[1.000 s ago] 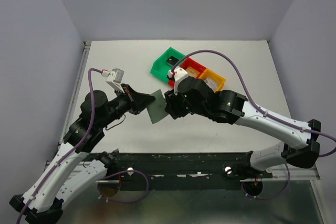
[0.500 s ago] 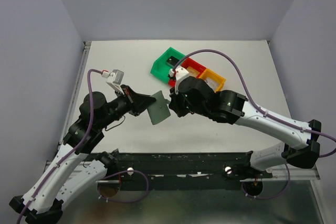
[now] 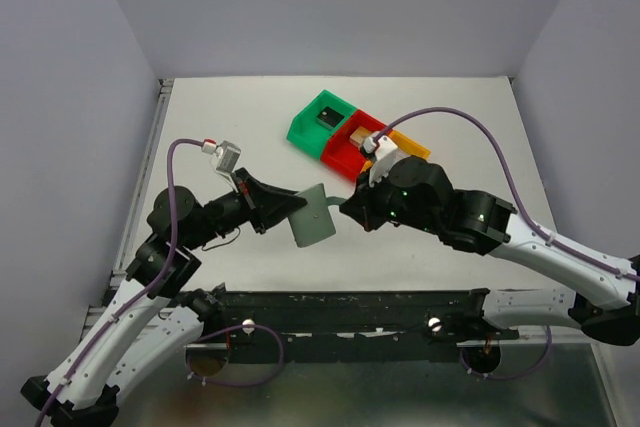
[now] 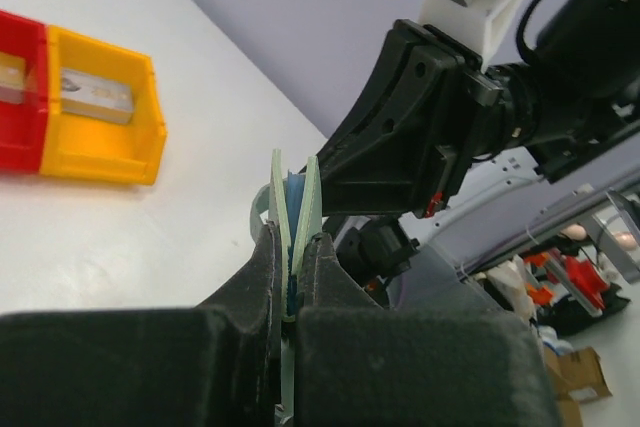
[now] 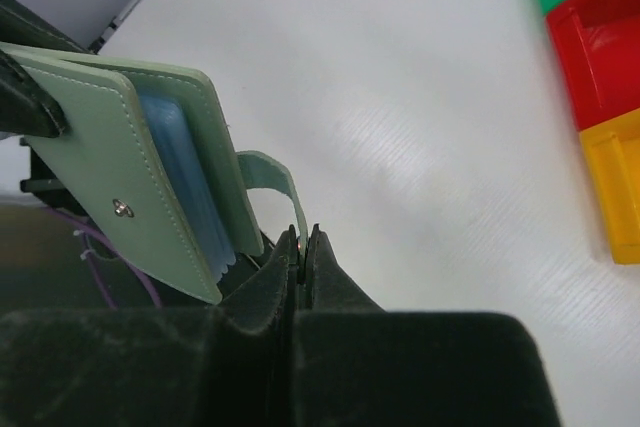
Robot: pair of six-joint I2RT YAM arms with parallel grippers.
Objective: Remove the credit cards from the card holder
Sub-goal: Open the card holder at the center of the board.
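The jaws of the left gripper are clenched on the card holder, held off the worktop. Just beside it, the right gripper has its jaws pinched on the holder's strap. Coloured bins sit beyond the holder.

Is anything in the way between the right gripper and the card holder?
Nothing visible: the right gripper pinches the strap of the card holder, which the left gripper clamps from the other side.
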